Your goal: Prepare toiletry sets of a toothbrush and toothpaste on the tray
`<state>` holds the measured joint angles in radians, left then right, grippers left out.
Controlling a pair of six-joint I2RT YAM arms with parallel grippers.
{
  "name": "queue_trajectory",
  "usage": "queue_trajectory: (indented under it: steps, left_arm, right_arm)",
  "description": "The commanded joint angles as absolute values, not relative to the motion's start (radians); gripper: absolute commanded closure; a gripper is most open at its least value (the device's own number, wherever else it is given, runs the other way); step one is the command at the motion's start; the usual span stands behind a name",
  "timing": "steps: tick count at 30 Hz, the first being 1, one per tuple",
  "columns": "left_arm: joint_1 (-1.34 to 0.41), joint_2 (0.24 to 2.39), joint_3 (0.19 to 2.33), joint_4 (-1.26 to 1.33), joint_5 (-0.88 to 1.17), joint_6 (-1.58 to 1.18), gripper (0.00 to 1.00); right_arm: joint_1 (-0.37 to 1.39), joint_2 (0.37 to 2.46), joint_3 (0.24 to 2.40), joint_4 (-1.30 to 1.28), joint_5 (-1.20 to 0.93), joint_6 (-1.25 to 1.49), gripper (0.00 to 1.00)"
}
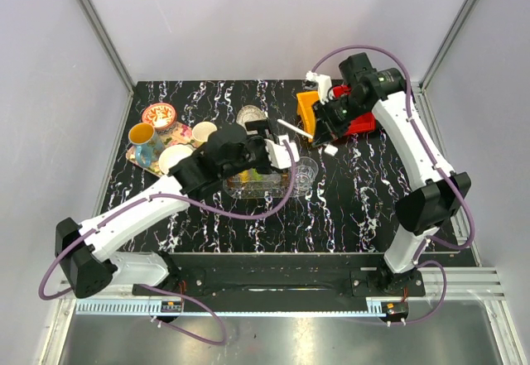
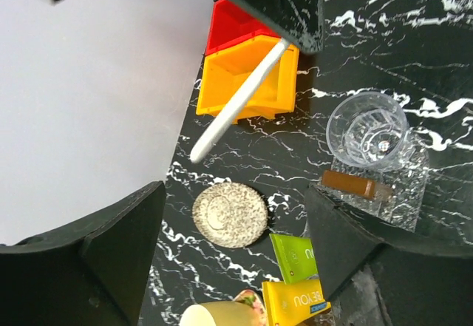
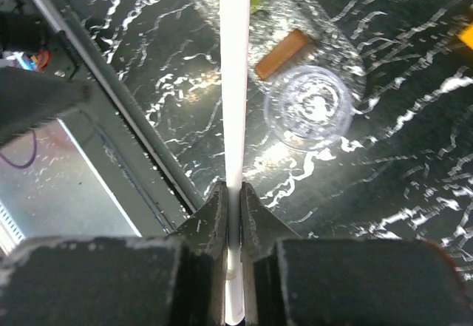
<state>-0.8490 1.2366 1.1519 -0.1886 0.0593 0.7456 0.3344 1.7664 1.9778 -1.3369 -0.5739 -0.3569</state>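
Seen from above, the right pincer point(image 1: 319, 133) is clamped near one end of the toothbrush point(image 1: 294, 130) and holds it in the air between the orange bin point(image 1: 308, 107) and the tray point(image 1: 258, 184). Its long axis runs diagonally, and the free end points left and slightly away, toward the left arm. The left pincer point(image 1: 277, 151) hangs over the tray, so lowering the brush there could clash the two arms or knock the glass point(image 1: 306, 170) at the tray's right end. In the left wrist view that pincer's jaws stand wide apart with nothing between them. The green and yellow toothpaste tubes point(image 2: 294, 256) lie near the round dish point(image 2: 230, 215); I cannot tell whether they rest on the tray. In the right wrist view the toothbrush runs straight out from tightly closed jaws. With so thin a grip near one end, it may swivel or slip as it is laid down.
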Motion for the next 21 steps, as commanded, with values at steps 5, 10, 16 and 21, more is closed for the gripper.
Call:
queue_trajectory:
  steps: [5, 10, 16, 21]
  left_arm:
    - [-0.91, 1.272, 1.137, -0.098, -0.116, 0.946, 0.21]
    - [-0.919, 1.295, 1.111, -0.071, -0.141, 1.002, 0.22]
    - [-0.92, 1.308, 1.083, -0.017, -0.166, 1.065, 0.23]
    - [-0.922, 1.328, 1.068, 0.024, -0.186, 1.112, 0.29]
  right_arm:
    - [0.387, 1.723, 1.967, -1.439, -0.755, -0.393, 1.0]
    - [0.394, 1.717, 1.956, -1.454, -0.802, -0.405, 1.0]
    - [0.406, 1.715, 1.936, -1.473, -0.854, -0.413, 1.0]
    - [0.423, 1.718, 1.918, -1.488, -0.877, -0.419, 1.0]
